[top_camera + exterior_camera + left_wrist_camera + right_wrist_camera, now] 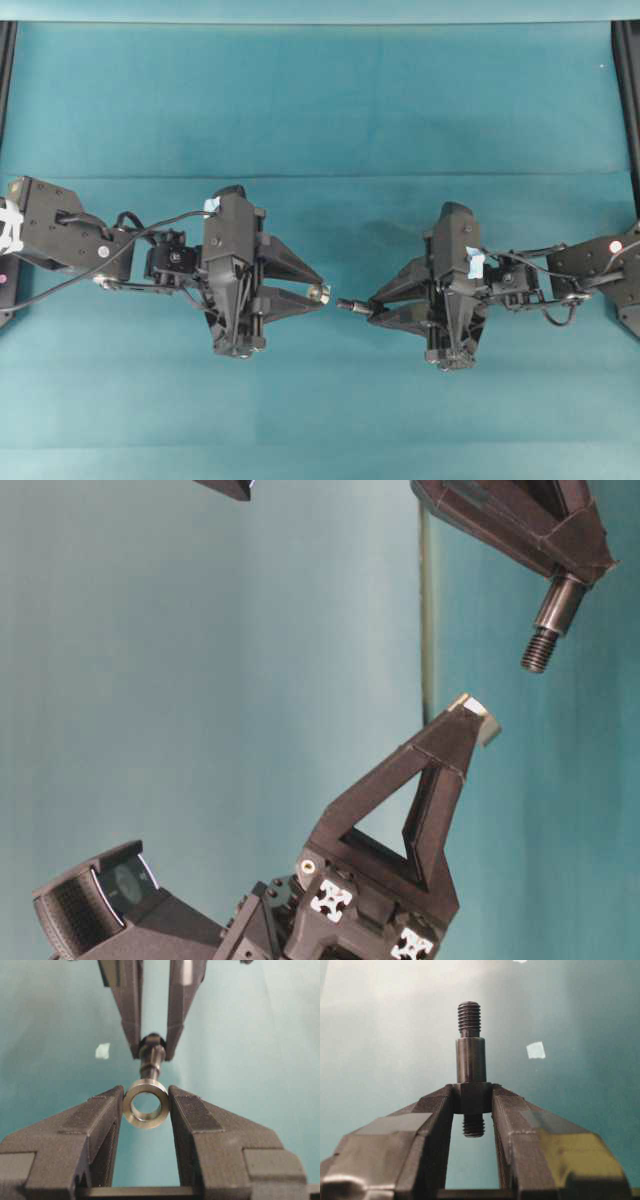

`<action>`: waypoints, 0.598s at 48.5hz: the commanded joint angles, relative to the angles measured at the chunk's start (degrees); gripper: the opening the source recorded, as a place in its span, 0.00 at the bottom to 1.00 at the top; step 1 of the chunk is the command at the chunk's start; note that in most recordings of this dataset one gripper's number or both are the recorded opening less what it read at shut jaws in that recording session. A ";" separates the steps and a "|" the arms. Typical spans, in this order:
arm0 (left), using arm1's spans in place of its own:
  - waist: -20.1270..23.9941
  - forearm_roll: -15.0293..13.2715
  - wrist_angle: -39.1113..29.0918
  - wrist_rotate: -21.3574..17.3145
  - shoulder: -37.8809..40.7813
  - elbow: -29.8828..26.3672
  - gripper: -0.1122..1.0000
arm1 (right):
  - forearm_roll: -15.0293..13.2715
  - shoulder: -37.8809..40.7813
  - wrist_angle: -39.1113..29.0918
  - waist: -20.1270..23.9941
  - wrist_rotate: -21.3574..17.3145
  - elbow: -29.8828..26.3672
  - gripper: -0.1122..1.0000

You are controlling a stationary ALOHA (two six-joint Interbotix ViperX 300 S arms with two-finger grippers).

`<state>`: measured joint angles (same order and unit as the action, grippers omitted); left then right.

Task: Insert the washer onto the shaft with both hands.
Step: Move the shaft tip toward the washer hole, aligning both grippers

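The washer (146, 1103), a silvery ring, is pinched between my left gripper's (146, 1106) fingertips, its hole facing the shaft; it also shows in the overhead view as the washer (319, 293) and at table level as the washer (481, 718). My right gripper (472, 1098) is shut on the shaft (471, 1057), a dark stepped rod with a threaded tip, held at its thick middle. In the overhead view the shaft (350, 306) points left toward the washer with a small gap between them. At table level the shaft (552, 620) tip hangs above and right of the washer.
Teal cloth (320, 100) covers the table. A pale tape square (102, 1050) lies on the cloth left of the shaft in the left wrist view; another tape square (536, 1050) shows in the right wrist view. Black frame rails (628, 100) run along both sides.
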<state>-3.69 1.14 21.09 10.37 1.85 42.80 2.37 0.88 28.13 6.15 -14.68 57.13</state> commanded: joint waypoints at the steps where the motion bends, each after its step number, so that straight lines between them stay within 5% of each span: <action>1: -0.26 0.09 0.62 0.09 -0.18 -1.14 0.43 | 0.09 -0.26 1.32 -0.26 -0.62 -0.79 0.10; 29: -0.70 0.09 0.53 0.09 1.32 -2.37 0.43 | 0.09 -0.26 4.04 -0.44 -0.62 -0.88 0.10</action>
<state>-4.31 1.14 21.09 10.37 3.34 41.48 2.37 0.97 31.38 5.80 -14.68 57.04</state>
